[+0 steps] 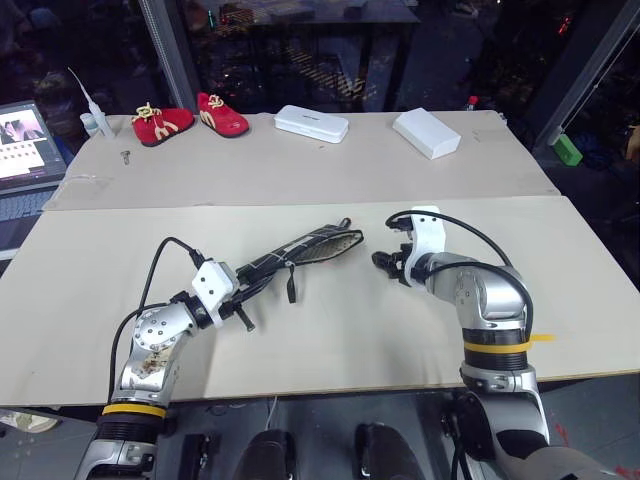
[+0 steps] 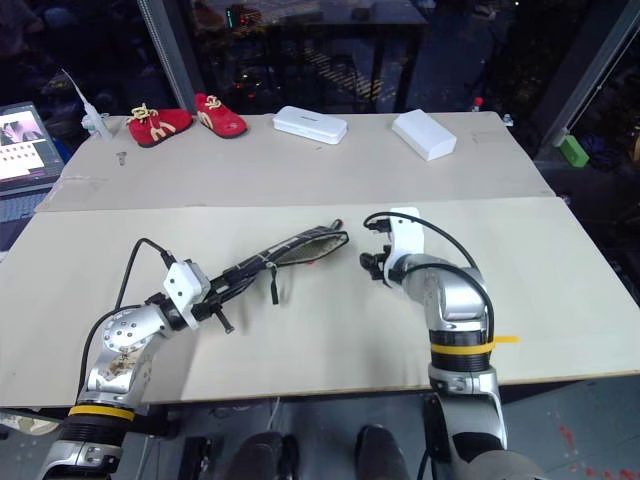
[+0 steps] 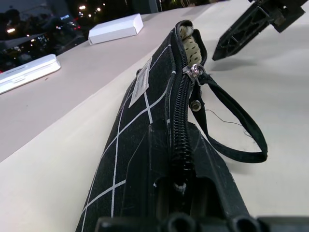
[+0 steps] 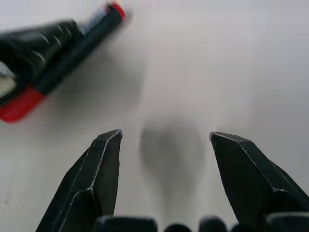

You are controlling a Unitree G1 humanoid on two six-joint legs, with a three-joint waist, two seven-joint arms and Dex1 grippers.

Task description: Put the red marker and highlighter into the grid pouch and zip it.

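Note:
The grid pouch (image 1: 305, 252), black with white lines, is held up slanted over the middle of the table. My left gripper (image 1: 245, 290) is shut on its near end. Its far end gapes open and shows a pale lining (image 3: 189, 36), and the zipper slider with its black loop pull (image 3: 227, 125) sits partway along. The red marker (image 4: 79, 46), black with red ends, rests on the table by the pouch's open end, partly behind a blurred dark shape. My right gripper (image 1: 385, 262) hovers open just right of the pouch mouth, nothing between its fingers. The highlighter is hidden.
Two white boxes (image 1: 311, 123) (image 1: 427, 132) and a pair of red shoes (image 1: 163, 122) sit along the far side of the table. A laptop (image 1: 25, 140) stands at the far left. Bare tabletop (image 1: 560, 280) stretches to the right.

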